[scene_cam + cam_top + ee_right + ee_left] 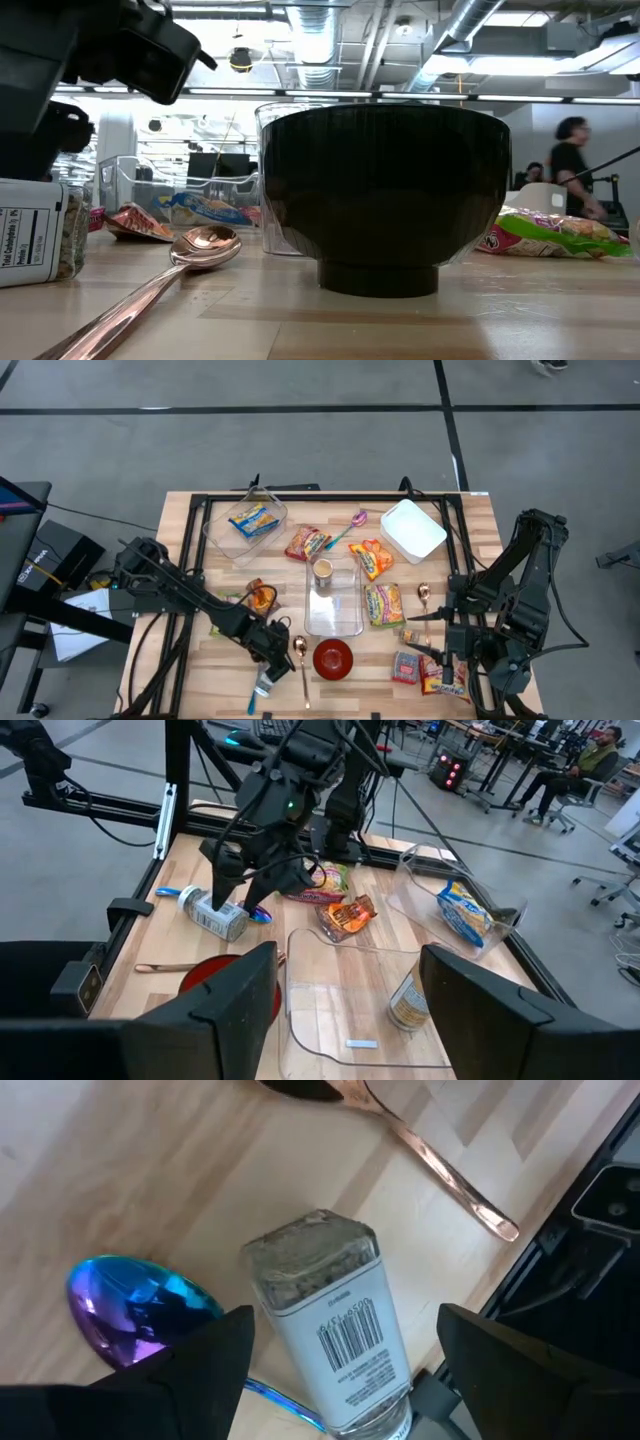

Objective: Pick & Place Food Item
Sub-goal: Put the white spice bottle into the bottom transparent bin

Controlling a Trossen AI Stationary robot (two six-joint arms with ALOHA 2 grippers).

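Clear glass and a white barcode label mark the spice jar, lying on its side on the wooden surface near the front edge, just beside an iridescent blue spoon. The left pincer hangs over it with fingers spread wide, one either side, not yet gripping. Being flat-sided and lying down, the jar is unlikely to roll from closing fingers but could nudge the spoon. The right pincer waits partly open, empty, at the front right.
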